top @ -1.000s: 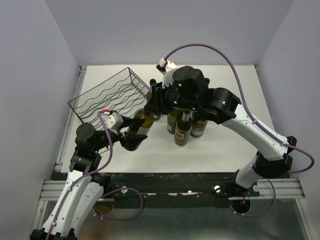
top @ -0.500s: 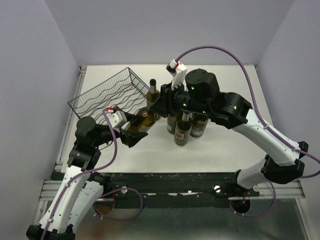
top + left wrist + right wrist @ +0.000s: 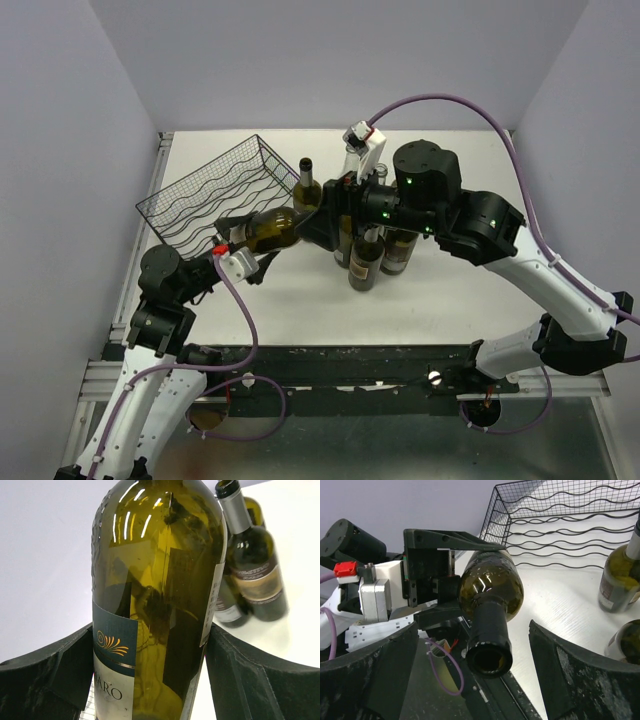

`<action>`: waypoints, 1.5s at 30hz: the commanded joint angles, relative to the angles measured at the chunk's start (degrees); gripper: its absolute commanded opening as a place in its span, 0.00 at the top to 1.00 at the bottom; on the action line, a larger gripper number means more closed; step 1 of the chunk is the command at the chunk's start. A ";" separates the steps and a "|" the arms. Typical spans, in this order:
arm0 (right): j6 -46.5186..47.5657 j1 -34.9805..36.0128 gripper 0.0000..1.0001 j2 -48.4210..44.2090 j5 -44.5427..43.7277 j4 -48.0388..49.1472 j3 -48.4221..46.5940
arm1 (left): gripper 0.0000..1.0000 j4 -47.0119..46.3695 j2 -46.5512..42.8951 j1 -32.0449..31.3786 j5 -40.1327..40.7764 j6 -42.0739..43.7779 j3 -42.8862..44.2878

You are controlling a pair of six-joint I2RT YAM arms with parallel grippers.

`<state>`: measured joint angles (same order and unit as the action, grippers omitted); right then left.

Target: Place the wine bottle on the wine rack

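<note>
Found the wine bottle (image 3: pixel 268 230) off the table (image 3: pixel 470 300), hanging close to level in the air just off the near right corner of the wine rack (image 3: pixel 205 195), not in any of its wavy wire rows. Saw its base turned toward the rack's near side and its open mouth pointing away to the rack's right. Could not tell from above about any contact between the glass and the rack's wire.

Noted the left gripper (image 3: pixel 256 240) pinching the bottle around its body, in front of the rack's near edge. Saw 1 finger (image 3: pixel 45 675) pressed against the labelled side and the other finger (image 3: pixel 255 680) against the opposite side.

Noted the right gripper (image 3: pixel 485 655) spread wide at the neck end, to the right of the rack's near corner. Saw its 2 fingers (image 3: pixel 370 680) standing clear of the glass on either side, with the neck between them and untouched.

Saw the rack itself, black and thin-wired, resting on the white table. Counted 1 upright bottle (image 3: pixel 305 185) just beside the rack's right side. Made out a cluster of upright bottles (image 3: pixel 372 262) farther to the rack's right, partly under the right arm, too covered for a sure count.
</note>
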<state>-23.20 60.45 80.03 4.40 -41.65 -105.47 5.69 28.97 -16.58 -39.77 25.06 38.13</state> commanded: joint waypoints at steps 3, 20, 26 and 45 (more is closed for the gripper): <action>3.60 0.46 0.00 1.18 0.25 -3.26 -2.89 | 1.00 -4.56 -1.73 -0.03 2.94 20.80 1.77; 14.58 0.55 0.03 11.99 -2.56 -18.29 -7.12 | 1.00 2.48 1.35 -0.82 0.04 45.51 4.94; 15.20 0.64 0.11 15.59 -1.33 -20.05 -7.73 | 1.00 2.39 2.40 -1.18 0.30 46.48 5.64; 14.06 0.82 0.42 19.11 -0.10 -19.96 -5.27 | 1.00 1.78 2.49 -1.35 4.17 44.81 5.64</action>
<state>-8.51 60.77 97.12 3.97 -59.96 -111.57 16.51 32.77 -17.65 -35.94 69.89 40.47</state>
